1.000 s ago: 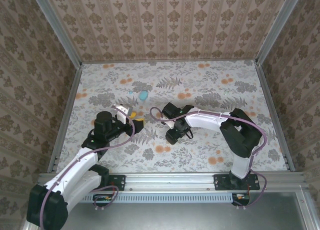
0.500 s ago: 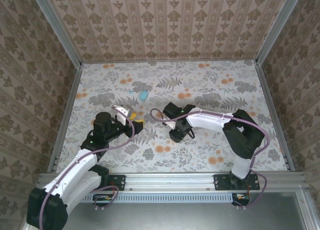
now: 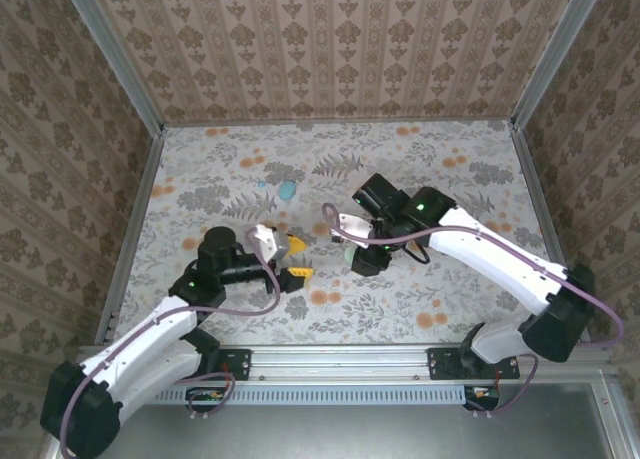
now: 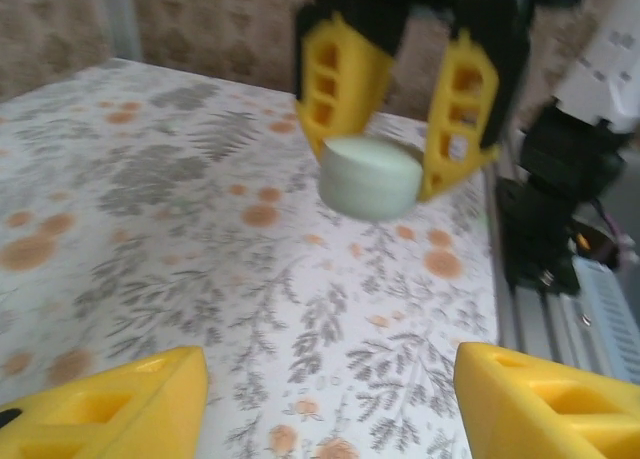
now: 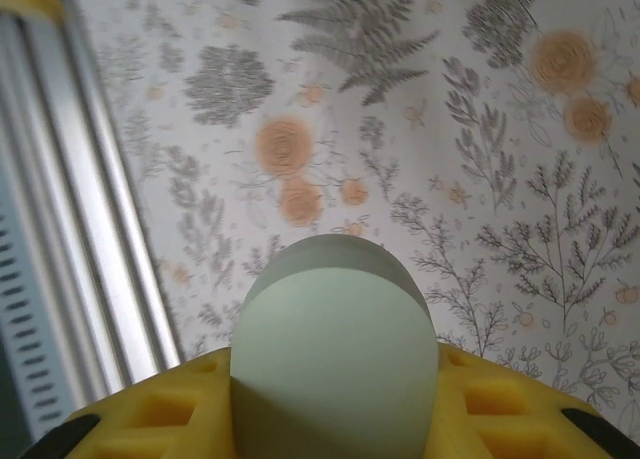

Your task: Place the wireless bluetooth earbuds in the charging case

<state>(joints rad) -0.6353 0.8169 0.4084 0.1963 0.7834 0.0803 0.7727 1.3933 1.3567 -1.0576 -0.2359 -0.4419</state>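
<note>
While right fingers (image 4: pixel 338 79) pinch the mint-green case (image 4: pixel 368 177), left fingers (image 4: pixel 110 404) apart, empty (teal case (image 3: pixel 287 190) well apart).

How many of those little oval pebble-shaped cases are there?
2. A mint-green case sits clamped in the right pincer; a teal-blue case lies on the table farther back. More could be hidden.

Floral tablecloth (image 3: pixel 400 169); patterned wallpaper walls (image 3: pixel 330 49); metal rail (image 3: pixel 340 364) at near edge.
</note>
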